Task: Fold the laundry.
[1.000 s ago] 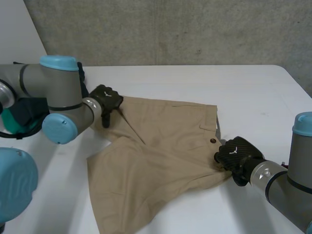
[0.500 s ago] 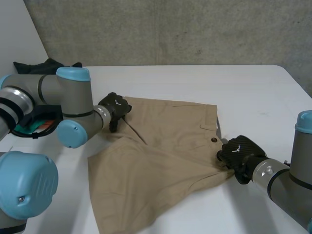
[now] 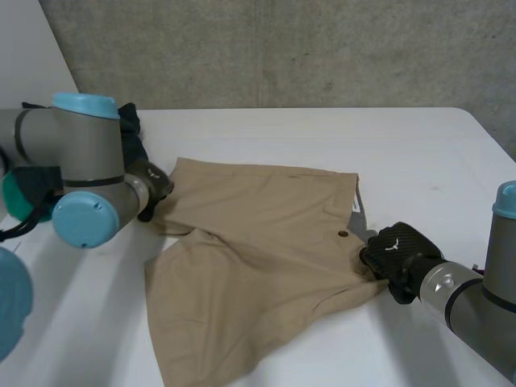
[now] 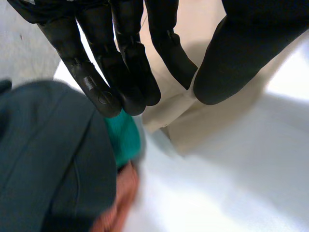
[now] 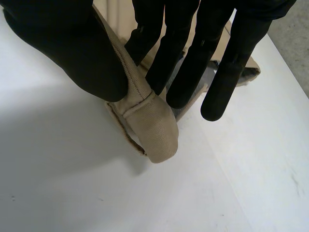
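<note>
Left hand (image 3: 159, 184) back at shorts (image 3: 258, 242) corner, half-hidden

You're at a robotics lab bench. A bare concrete wall (image 3: 282, 48) runs behind a plain white table (image 3: 403, 145). Two machine arms with grey joints and light-blue caps reach over it, the left arm (image 3: 85, 153) and the right arm (image 3: 484, 302). The laundry looks laid out for trials: khaki shorts (image 3: 258, 242) spread on the tabletop, a heap of dark clothes (image 3: 131, 129) near the table's left edge.
</note>
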